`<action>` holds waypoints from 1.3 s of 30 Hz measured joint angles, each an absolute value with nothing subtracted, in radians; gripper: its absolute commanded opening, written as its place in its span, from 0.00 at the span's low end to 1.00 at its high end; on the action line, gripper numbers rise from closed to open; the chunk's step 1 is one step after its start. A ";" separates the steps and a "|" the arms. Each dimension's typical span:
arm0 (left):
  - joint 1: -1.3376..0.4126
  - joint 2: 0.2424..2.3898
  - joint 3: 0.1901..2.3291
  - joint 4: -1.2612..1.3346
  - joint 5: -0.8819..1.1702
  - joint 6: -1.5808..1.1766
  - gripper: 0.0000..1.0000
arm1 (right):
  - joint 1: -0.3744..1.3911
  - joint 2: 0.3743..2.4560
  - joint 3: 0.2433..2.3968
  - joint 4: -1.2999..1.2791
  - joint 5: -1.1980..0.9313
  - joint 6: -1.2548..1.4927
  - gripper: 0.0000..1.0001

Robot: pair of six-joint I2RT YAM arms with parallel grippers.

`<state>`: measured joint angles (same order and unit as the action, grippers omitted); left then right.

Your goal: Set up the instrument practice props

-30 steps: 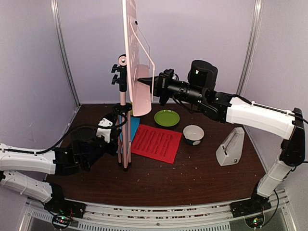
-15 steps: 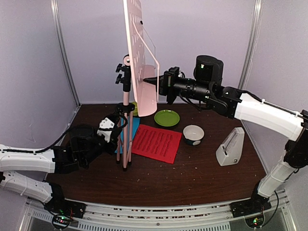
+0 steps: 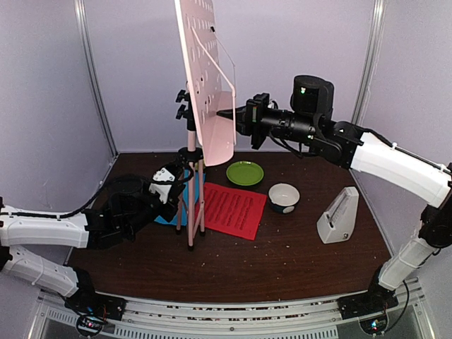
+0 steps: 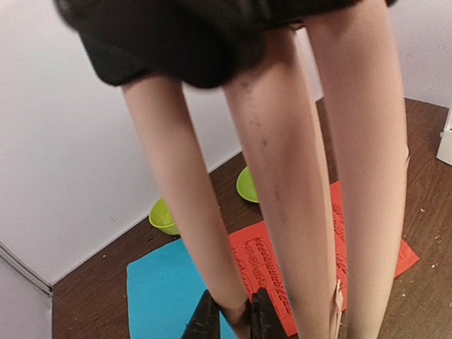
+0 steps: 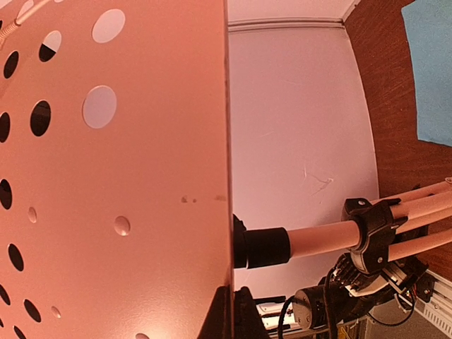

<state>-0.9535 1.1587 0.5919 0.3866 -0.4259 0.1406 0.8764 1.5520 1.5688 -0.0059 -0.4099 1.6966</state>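
Shifted rightward from a second ago, both arms have carried the music stand (image 3: 189, 141) closer to the red sheet (image 3: 229, 210), and its desk (image 3: 205, 85) now tilts more. Low down, the left gripper (image 4: 229, 321) is clamped on one tripod leg (image 4: 191, 212), probably to steady the base. Higher, the right gripper (image 5: 229, 311) pinches the desk's edge, likely to set its angle. The stand rises left of centre, over the blue sheet (image 4: 162, 289). The metronome (image 3: 337, 215) sits well apart at right.

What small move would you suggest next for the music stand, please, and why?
Probably draw the tripod leg outward: the left gripper pinches it, the three legs stand bunched together, and the right gripper clamps the desk at its lower edge.
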 measured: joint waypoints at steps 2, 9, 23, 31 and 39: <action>-0.953 1.184 0.596 0.405 -0.428 0.113 0.23 | 0.876 1.552 1.569 -0.008 -0.409 1.693 0.00; -0.956 1.266 0.625 0.471 -0.455 0.084 0.47 | 0.876 1.552 1.569 -0.012 -0.402 1.687 0.00; -0.940 1.356 0.673 0.535 -0.439 0.088 0.02 | 0.868 1.553 1.596 -0.044 -0.374 1.675 0.00; -0.926 1.333 0.673 0.523 -0.361 0.189 0.00 | 0.864 1.558 1.681 -0.140 -0.386 1.665 0.00; -0.912 1.332 0.673 0.488 -0.355 0.253 0.00 | 0.853 1.541 1.648 -0.157 -0.388 1.649 0.00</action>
